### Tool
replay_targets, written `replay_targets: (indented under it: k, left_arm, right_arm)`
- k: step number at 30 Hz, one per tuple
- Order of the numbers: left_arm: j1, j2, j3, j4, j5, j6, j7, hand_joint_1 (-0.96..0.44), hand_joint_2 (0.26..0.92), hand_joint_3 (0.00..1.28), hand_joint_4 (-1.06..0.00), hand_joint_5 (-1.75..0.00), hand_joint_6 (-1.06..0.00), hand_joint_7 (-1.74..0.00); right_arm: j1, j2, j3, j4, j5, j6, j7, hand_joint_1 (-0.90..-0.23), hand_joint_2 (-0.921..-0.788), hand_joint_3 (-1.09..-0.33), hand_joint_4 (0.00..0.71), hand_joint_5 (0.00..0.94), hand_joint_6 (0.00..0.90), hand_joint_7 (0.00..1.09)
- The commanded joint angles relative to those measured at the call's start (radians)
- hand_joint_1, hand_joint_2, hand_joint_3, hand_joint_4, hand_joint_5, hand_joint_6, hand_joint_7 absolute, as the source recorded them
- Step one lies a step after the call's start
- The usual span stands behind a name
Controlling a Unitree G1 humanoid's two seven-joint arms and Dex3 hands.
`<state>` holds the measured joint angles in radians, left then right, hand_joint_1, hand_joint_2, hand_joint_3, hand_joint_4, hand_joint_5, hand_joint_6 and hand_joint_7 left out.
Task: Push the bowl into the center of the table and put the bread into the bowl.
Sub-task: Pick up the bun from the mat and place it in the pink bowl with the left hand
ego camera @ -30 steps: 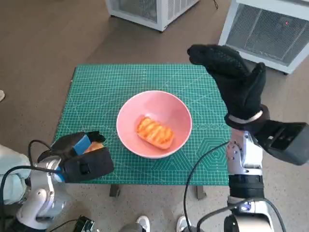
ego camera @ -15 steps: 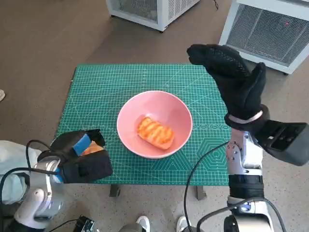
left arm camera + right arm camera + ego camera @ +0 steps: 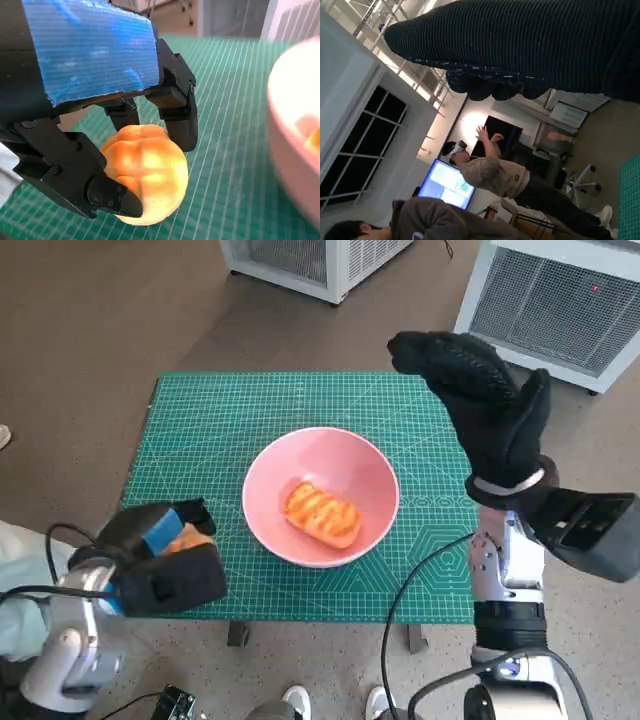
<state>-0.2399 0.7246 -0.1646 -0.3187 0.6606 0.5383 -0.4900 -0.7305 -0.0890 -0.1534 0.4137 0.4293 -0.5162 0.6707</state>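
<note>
The left hand (image 3: 160, 555) grips a round bread roll (image 3: 142, 172) between its black fingers (image 3: 180, 117), at the lower left of the head view, over the near left part of the green cutting mat (image 3: 250, 405). The pink bowl (image 3: 320, 496) sits at the mat's center, just right of that hand, with a glazed bread piece (image 3: 321, 513) inside. The right hand (image 3: 480, 405) is raised at upper right, fingers extended, empty. Bare mat surrounds the bowl.

White units (image 3: 545, 300) beyond green mat (image 3: 230, 420)
</note>
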Motion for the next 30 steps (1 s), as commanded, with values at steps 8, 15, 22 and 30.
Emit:
replay_targets:
  k: [8,15,22,30]
  left_arm:
    - [-0.125,-0.016,0.074,-0.16,-0.006,0.041,-0.05,0.0,0.814,0.2,-0.77,-1.1,-0.69,-1.11]
    - [-0.238,-0.043,0.05,-0.184,0.017,0.029,-0.045,0.0,0.806,0.2,-0.8,-1.08,-0.71,-1.08]
    - [-0.336,-0.09,-0.02,-0.145,0.046,-0.016,-0.028,0.0,0.804,0.19,-0.8,-1.08,-0.72,-1.06]
    - [-0.422,-0.154,-0.081,-0.053,0.04,-0.116,-0.01,0.0,0.82,0.18,-0.79,-1.06,-0.69,-1.11]
  right_arm:
    - [0.025,-0.007,-0.004,0.005,0.005,0.019,0.002,-0.703,-0.921,-0.903,0.157,0.012,-0.001,0.53]
    - [0.029,-0.008,-0.007,-0.001,0.008,0.026,0.001,-0.705,-0.921,-0.889,0.157,0.012,-0.001,0.53]
    - [0.035,-0.006,-0.008,-0.008,0.01,0.029,0.0,-0.708,-0.921,-0.876,0.156,0.013,-0.001,0.52]
    - [0.043,-0.005,-0.008,-0.02,0.01,0.031,-0.002,-0.708,-0.921,-0.872,0.157,0.014,-0.001,0.53]
